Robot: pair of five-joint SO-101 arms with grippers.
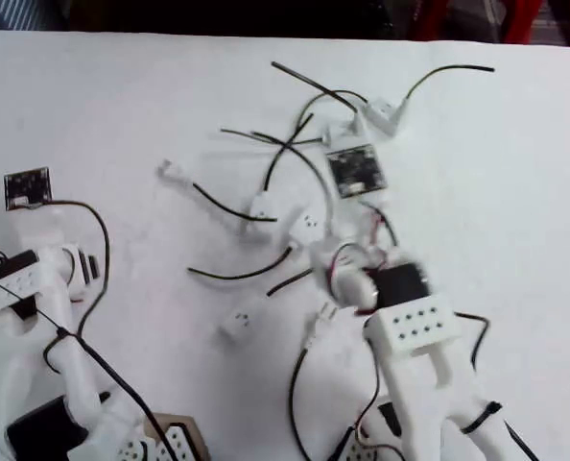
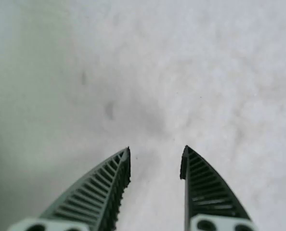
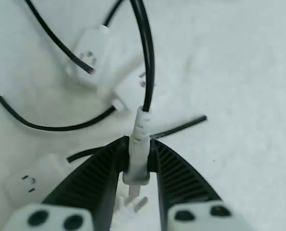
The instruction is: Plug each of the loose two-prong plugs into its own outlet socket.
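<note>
clamped between the fingers of my right end effector (image 3: 138, 141) is a white two-prong plug (image 3: 136, 166), prongs toward the wrist, its black cable (image 3: 145, 57) running far. an outlet socket (image 3: 30, 182) lies just left of it on the table (image 3: 249, 72). my left end effector (image 2: 156, 149) hangs narrowly open over the table's left side.

Legible text: none is found | Numbers: none are made out | Black square card (image 1: 27, 187), left part of the table (image 1: 515, 192): pattern is seen, nothing can be read | Second black card (image 1: 355, 169), mid-table: likewise unreadable
</note>
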